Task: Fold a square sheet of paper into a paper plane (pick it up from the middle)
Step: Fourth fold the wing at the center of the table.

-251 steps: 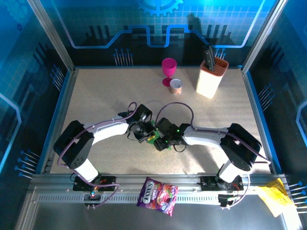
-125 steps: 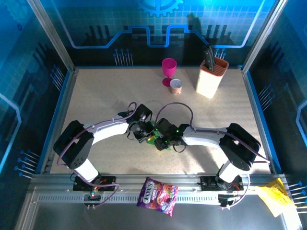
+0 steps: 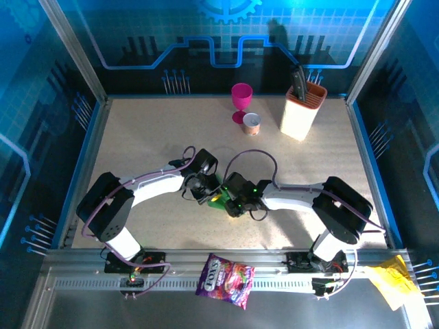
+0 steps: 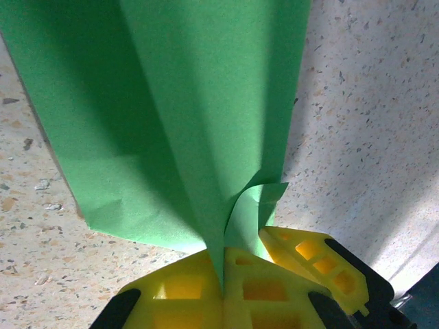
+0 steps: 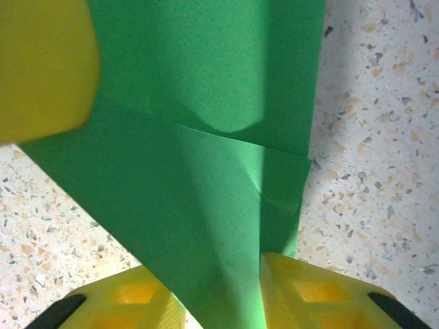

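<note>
Since a second ago my right hand [image 5: 218,305] has crept slightly away from the left one and its jaws have drawn in. My left arm has not shifted.

Left hand [image 4: 221,275]: clamped tight on the green paper [image 4: 171,103], pinching a raised fold at its near edge. The centre crease runs straight ahead from my fingertips, so the long axis points away from the hand. The flaps slope down to the worktop [image 4: 370,103] on both sides. A small curled corner sits just right of the pinch.

Right hand: the fingers stand narrow, one on each side of the same sheet. The sheet passes between them and spreads ahead and to the left, with a cross crease further ahead. I cannot tell whether the pads already bite.

Judgement: the paper lies between my two hands, and the left already holds it. The coming move turns on the right hand closing squarely across the fold directly ahead of it.

Unclear: from above, both wrists cover nearly all of the sheet. Its far end is cut off in both wrist views. The blurred yellow shape [image 5: 41,65], ahead and to the left of my right hand, is probably a left finger.
</note>
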Action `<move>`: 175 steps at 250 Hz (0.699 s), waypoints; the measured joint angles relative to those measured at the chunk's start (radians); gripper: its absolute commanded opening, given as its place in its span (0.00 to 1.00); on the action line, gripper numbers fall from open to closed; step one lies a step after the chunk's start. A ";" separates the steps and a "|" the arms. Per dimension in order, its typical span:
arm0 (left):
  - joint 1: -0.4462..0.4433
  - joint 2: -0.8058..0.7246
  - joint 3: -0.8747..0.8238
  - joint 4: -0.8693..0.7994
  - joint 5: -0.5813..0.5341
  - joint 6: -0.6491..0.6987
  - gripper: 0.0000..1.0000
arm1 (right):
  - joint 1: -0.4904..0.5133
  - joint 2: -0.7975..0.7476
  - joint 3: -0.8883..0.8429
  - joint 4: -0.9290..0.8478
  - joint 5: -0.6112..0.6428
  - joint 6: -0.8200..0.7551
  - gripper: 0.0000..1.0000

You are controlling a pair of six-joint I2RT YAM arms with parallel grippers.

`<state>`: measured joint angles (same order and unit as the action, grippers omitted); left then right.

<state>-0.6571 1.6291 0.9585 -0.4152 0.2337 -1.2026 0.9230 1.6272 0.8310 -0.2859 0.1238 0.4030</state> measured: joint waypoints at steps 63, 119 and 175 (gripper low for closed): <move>0.000 0.000 0.000 0.000 0.000 0.000 0.00 | 0.000 0.000 0.000 0.000 0.000 0.000 0.32; 0.000 0.000 0.000 0.000 0.000 0.000 0.00 | 0.000 -0.024 -0.008 -0.002 0.000 0.015 0.27; 0.000 0.001 0.000 -0.003 0.000 0.000 0.00 | 0.000 -0.028 -0.018 0.000 0.000 0.023 0.23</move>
<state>-0.6571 1.6302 0.9588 -0.4183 0.2337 -1.2026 0.9230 1.5990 0.8131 -0.2863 0.1238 0.4255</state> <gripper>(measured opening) 0.065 0.236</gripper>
